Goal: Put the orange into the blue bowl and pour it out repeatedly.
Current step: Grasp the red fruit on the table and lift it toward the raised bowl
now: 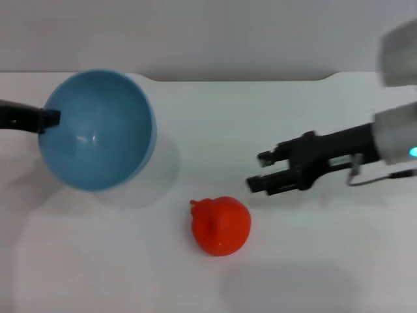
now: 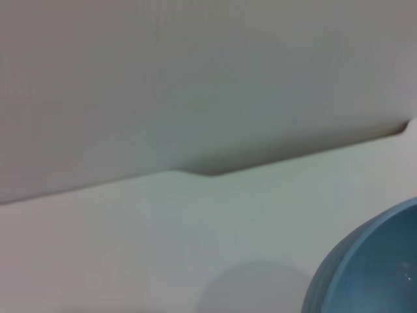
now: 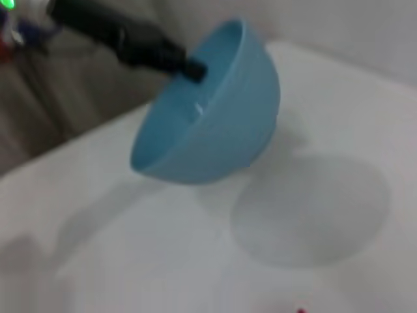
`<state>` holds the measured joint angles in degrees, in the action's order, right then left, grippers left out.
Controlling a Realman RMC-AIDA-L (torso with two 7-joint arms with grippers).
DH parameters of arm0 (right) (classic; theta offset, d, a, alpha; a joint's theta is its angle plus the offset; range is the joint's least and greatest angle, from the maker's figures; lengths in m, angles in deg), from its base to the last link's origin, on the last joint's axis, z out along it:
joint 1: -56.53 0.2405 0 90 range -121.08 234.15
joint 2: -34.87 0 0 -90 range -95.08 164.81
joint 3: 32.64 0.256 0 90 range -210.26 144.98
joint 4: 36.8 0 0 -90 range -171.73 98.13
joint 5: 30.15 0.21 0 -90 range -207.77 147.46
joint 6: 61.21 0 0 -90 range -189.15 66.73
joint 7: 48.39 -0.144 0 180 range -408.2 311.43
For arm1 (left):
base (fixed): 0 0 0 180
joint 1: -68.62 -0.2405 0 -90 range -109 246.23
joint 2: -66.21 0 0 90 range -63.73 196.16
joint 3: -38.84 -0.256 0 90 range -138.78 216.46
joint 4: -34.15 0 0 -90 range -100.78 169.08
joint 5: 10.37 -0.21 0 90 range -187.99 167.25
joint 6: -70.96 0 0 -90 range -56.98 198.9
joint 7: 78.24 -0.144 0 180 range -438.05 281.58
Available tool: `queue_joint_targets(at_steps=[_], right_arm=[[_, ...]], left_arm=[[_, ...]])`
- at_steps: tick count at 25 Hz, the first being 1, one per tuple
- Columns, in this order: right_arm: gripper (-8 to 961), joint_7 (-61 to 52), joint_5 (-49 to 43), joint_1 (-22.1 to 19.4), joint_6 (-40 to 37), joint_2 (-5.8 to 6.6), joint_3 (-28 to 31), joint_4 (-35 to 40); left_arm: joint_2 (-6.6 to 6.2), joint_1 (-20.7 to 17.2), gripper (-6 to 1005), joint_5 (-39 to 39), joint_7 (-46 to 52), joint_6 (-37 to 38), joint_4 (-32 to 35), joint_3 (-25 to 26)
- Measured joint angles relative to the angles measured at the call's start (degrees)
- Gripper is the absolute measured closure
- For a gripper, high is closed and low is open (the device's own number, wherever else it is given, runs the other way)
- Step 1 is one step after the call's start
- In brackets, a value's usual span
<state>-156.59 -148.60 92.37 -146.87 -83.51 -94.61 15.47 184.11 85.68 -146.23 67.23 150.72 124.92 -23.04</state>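
The bowl [image 1: 98,130] is held off the white table [image 1: 313,261] at the left of the head view, tilted so that its open side faces toward the camera and the robot's left; its inside is bare, with only small bright glints on the glossy blue. The left gripper [image 1: 49,119] comes in from the left edge of that view as a dark arm whose tip is clamped on the bowl's rim, at the side away from the orange. The right wrist view shows the same hold from the other side: the bowl [image 3: 208,117] hangs tipped in the air, the dark left gripper [image 3: 192,67] pinching its upper rim, and a round soft shadow lies on the table under and beside it. The left wrist view shows only a curved part of the bowl [image 2: 371,267] in one corner, with the table and a pale wall behind. The orange [image 1: 221,225] lies on the table, outside the bowl, nearer the camera than the bowl and to its right, well apart from it; its small stem end points to the left. The right gripper [image 1: 258,171] hovers just beyond the orange and to its right, close to it but not touching, reaching in from the right edge with its two dark fingers spread apart and nothing between them.
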Motion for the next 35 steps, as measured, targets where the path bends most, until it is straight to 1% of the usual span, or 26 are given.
queue_joint_targets(at_steps=[1, 2, 4, 6, 9, 11, 15, 23, 27, 31, 34, 35], right_arm=[[386, -0.4, -2.2, 3.7, 2.7, -0.15, -1.4, -5.0], [354, -0.4, -2.2, 3.7, 2.7, -0.15, -1.4, -5.0], [289, -1.5, -3.1, 6.6, 5.7, -0.29, -3.8, -8.7], [290, -2.8, -3.3, 8.2, 8.5, -0.43, -6.8, -10.6], [291, -5.3, -3.0, 9.4, 12.9, -0.7, -12.0, -11.9], [292, -6.8, -2.2, 9.8, 13.9, -0.83, -14.8, -12.0], [294, -7.5, 1.4, 9.9, 13.1, -0.77, -17.6, -12.1], [301, -9.5, 1.2, 10.5, 13.8, -0.68, -24.8, -14.6], [304, -11.0, -0.9, 9.6, 15.5, -0.69, -25.8, -13.7], [307, -10.6, -1.2, 8.0, 15.4, -0.46, -25.6, -11.3], [564, -10.5, -1.2, 5.4, 14.8, -0.26, -25.1, -7.2], [582, -10.5, -1.1, 4.2, 14.6, -0.22, -24.8, -5.4]], left_arm=[[0.0, -0.4, 1001, 0.0, 0.1, 0.7, 0.6, -0.2], [0.0, -0.4, 1001, 0.0, 0.1, 0.7, 0.6, -0.2], [-0.01, -0.4, 1001, -0.1, 0.3, 1.8, 0.8, -0.2], [-0.04, -0.3, 1001, -0.6, 0.8, 3.3, 0.9, -0.2], [-0.06, 0.2, 1001, -3.0, 2.0, 5.9, 0.9, -0.4], [-0.06, 0.4, 1001, -4.4, 2.8, 6.7, 0.9, -0.7], [-0.03, 0.4, 1001, -5.5, 3.3, 7.5, 0.6, -0.9], [-0.03, 1.2, 1001, -5.6, 3.9, 8.4, 0.7, -2.2], [-0.04, 1.9, 1001, -5.6, 4.5, 8.6, 0.8, -3.3], [-0.04, 2.2, 1002, -5.7, 5.3, 8.9, 0.8, -4.4], [-0.04, 2.7, 1002, -5.6, 5.7, 9.1, 0.7, -5.3], [-0.04, 2.9, 1002, -5.7, 5.8, 9.3, 0.7, -5.6]])
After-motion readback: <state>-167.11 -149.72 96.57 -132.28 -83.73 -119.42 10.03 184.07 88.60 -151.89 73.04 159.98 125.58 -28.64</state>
